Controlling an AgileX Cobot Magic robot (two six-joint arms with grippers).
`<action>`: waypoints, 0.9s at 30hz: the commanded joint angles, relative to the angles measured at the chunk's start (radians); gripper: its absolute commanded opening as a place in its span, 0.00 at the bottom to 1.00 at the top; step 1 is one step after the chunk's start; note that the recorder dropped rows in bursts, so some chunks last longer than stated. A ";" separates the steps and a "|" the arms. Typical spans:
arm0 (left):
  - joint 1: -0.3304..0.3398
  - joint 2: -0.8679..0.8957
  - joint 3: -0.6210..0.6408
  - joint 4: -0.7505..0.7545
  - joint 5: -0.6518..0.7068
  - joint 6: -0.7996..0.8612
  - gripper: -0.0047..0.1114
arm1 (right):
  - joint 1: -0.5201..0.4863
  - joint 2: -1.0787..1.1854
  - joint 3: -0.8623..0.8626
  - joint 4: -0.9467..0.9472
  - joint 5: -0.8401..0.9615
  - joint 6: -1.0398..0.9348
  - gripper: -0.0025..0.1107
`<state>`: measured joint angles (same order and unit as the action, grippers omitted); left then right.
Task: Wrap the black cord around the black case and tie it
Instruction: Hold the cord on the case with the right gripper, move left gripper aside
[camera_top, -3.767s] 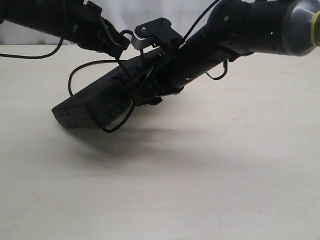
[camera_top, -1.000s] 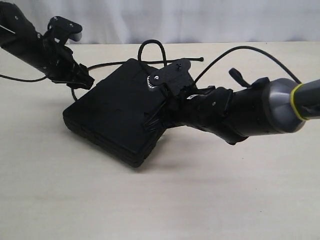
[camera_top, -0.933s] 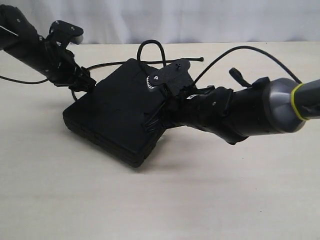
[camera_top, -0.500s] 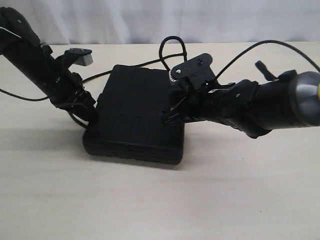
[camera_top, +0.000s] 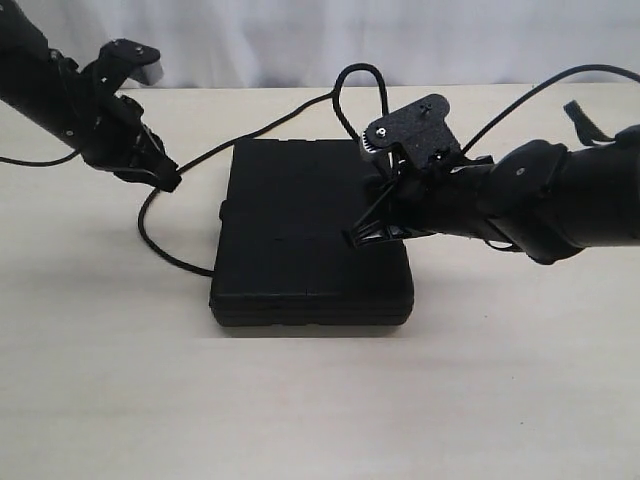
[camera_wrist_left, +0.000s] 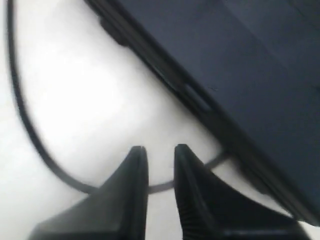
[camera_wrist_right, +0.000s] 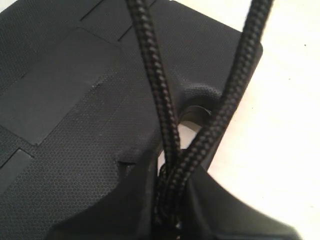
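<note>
1. The black case (camera_top: 300, 230) lies flat on the pale table (camera_top: 320, 410), between the two arms.
2. The black cord (camera_wrist_right: 150, 65) is led from the left gripper (camera_wrist_left: 159, 149) over the table towards the case's far edge. There it is raised in an arch and brought down to the right gripper (camera_wrist_right: 172, 170). A slack bend is left on the table just beside the case, on the left-arm side.
3. The right gripper is clamped on two strands of the cord, which meet between its fingers. It is held above the case's top, near the handle cut-out (camera_wrist_right: 196, 114).
4. The left gripper's fingers are drawn narrow, with a slit between them. The cord is seen crossing behind them, but whether it is pinched cannot be told.
5. The cord is judged light and limp, and its coarse braid should slip little. It is best taken close to where tension is wanted, since any long free length will sag and may snag on corners.
6. The case is judged rigid and far heavier than the cord, yet it may slide when the cord is hauled. It is best steadied by an edge or at the cut-out.
</note>
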<state>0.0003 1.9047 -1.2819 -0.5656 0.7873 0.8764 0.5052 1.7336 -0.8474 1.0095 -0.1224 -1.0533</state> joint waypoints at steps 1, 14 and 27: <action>-0.002 0.022 0.002 0.094 -0.207 -0.010 0.25 | -0.005 -0.015 0.003 -0.008 -0.006 -0.009 0.06; -0.010 0.338 -0.451 0.379 0.113 -0.390 0.46 | -0.005 -0.015 0.003 -0.008 0.002 -0.009 0.06; -0.030 0.480 -0.536 0.381 0.011 -0.405 0.45 | -0.005 -0.015 0.003 -0.008 0.008 -0.016 0.06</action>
<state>-0.0248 2.3684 -1.8101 -0.1872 0.8184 0.4823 0.5030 1.7336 -0.8474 1.0095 -0.1163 -1.0578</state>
